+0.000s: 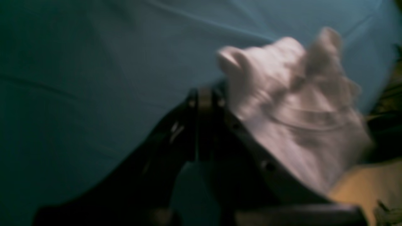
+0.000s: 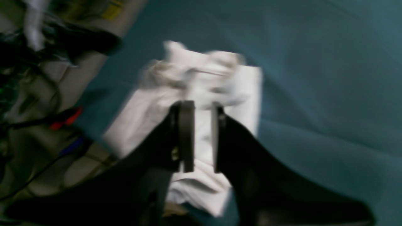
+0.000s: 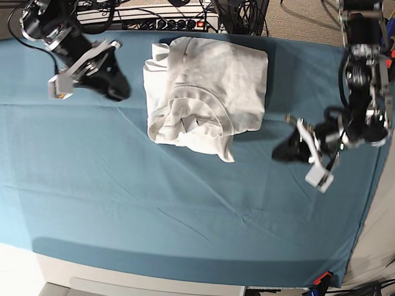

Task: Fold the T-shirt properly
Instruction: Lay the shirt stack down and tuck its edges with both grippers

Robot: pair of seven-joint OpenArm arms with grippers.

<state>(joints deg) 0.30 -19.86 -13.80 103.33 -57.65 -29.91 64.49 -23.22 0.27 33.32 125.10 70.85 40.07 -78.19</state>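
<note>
The left gripper (image 3: pixel 286 146) hangs at the right of the scene, over bare cloth and apart from the shirt; its wrist view is badly blurred, but its dark jaws are together. The right gripper (image 2: pixel 201 136) hangs at the far left, also clear of the shirt, its two flat black fingers (image 2: pixel 187 135) parallel with a narrow gap between them, nothing clamped; white fabric shows through that gap in the wrist view, lying farther off

The plain white, wrinkled short-sleeved cotton T-shirt (image 3: pixel 203 96) lies between the two grippers on the far middle of the table, bunched into a rough, uneven rectangle, its far edge close to the far rim of the cover. A curved seam or neckband shows on its near half, and one corner sticks out toward the near right

Under everything, the large teal cloth (image 3: pixel 149 205) covers the tabletop, lightly creased. Beyond its far edge sit tangled dark cables and power strips (image 3: pixel 157 15)
</note>
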